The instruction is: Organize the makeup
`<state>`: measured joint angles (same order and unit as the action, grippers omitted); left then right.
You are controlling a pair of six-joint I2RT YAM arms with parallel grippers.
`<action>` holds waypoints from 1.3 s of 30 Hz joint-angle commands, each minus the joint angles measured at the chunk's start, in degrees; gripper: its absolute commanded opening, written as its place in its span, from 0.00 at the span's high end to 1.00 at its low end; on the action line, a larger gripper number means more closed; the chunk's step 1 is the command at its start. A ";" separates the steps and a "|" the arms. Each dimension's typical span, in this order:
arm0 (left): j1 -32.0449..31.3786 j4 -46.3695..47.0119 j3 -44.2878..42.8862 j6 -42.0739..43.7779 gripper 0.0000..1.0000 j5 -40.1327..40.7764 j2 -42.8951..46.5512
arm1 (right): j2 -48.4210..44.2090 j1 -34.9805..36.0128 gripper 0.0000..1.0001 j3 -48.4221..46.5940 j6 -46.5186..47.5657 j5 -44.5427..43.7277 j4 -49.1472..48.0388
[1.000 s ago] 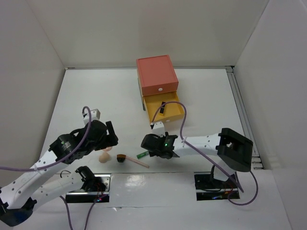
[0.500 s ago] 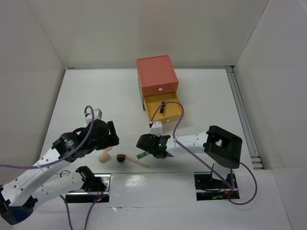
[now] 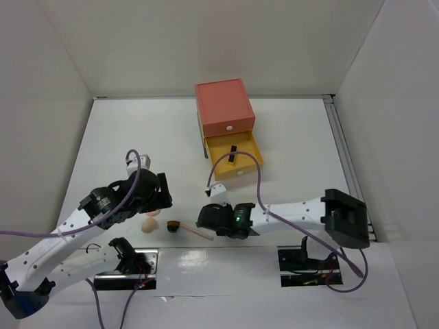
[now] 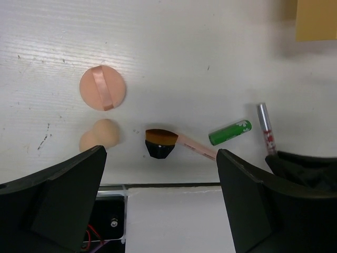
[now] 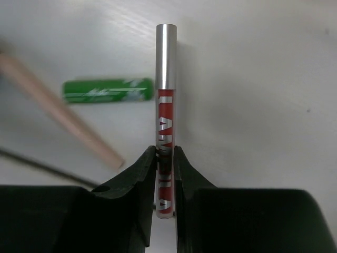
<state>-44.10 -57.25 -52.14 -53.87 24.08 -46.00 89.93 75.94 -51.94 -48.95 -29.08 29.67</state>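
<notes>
A red gloss stick [image 5: 165,79] with a silver cap is held just above the white table, and my right gripper [image 5: 165,158] is shut on its lower end. Just left of it lie a green tube [image 5: 108,90] and the pink handle of a brush [image 5: 58,116]. In the left wrist view the brush head [image 4: 160,143], a round peach puff [image 4: 102,88], a peach sponge [image 4: 100,135], the green tube [image 4: 230,132] and the gloss stick [image 4: 265,126] all show. My left gripper [image 4: 160,195] hangs open above the table's near edge, holding nothing.
The orange drawer box [image 3: 225,110] stands at the back, its yellow drawer [image 3: 241,169] pulled open with a small black item [image 3: 233,155] inside. From above, the brush [image 3: 173,226] and sponge [image 3: 149,224] lie between the two grippers. White walls enclose the table.
My right gripper's jaws have shut on the red gloss stick, and its arm has swung. The left arm has crept slightly right, still open.
</notes>
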 commanded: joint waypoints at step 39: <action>-0.55 6.45 4.23 -15.37 0.07 -16.16 -7.88 | -0.54 -46.23 0.23 -25.41 81.66 37.17 -2.85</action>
<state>-44.23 -49.71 -49.52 -61.76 11.77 -53.65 93.84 29.26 -78.87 36.29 10.72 32.67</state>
